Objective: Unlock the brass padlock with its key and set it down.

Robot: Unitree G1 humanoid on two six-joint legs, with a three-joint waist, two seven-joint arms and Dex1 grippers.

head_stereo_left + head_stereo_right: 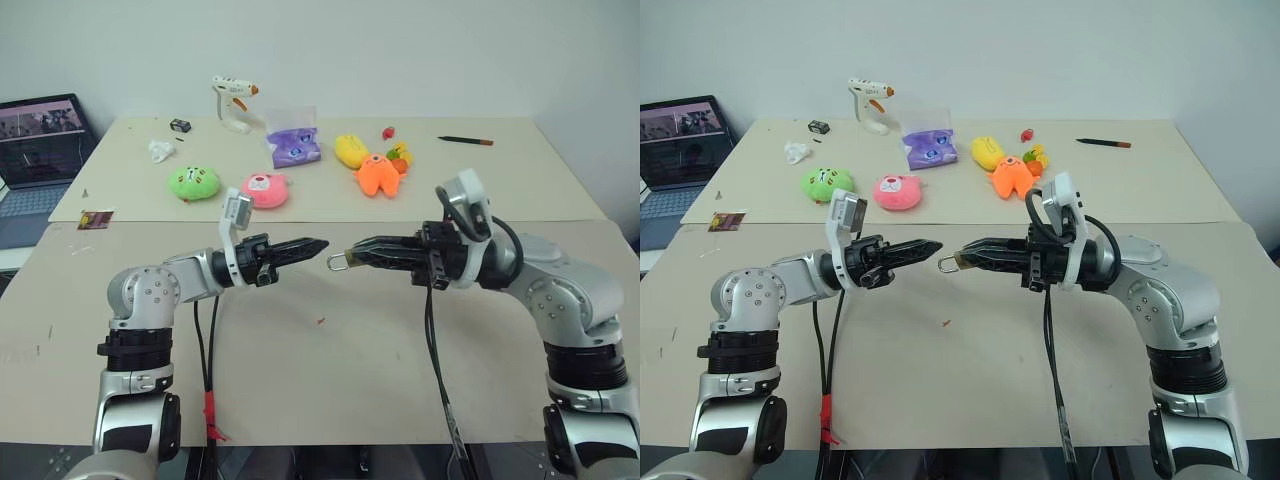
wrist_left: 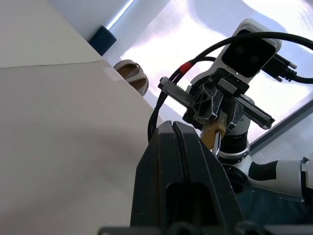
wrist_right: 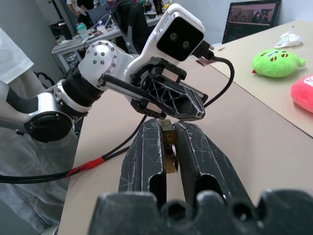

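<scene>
Far left, off the table edge, an open dark laptop (image 1: 40, 150), no part of the job. On the far half of the pale beige table (image 1: 300, 360), well clear of the work: a round green plush toy (image 1: 193, 183), a pink plush toy (image 1: 264, 190) just beside it, a white and orange glue gun (image 1: 233, 103) standing upright behind, then a purple plastic pouch (image 1: 294, 146). Nearer, raised above the bare table, the left gripper (image 1: 318, 244) lying roughly level and pointing right, black fingers pressed fully together. The small silvery key possibly pinched at their tips, too small to confirm. Facing it nose to nose, apart by a small gap, the right gripper (image 1: 356, 254) pointing left, narrowly closed on the tiny golden-brass padlock (image 3: 170, 147). Brass body clamped between the two finger pads, thin silver shackle poking out past the tips toward the left claw. Held up in mid-air, with the shackle end facing the opposing fingertips. Lock not yet set down. Farther right on the table, a yellow plush toy (image 1: 351, 150), an orange plush toy (image 1: 378, 175) and a dark pen (image 1: 465, 141).
</scene>
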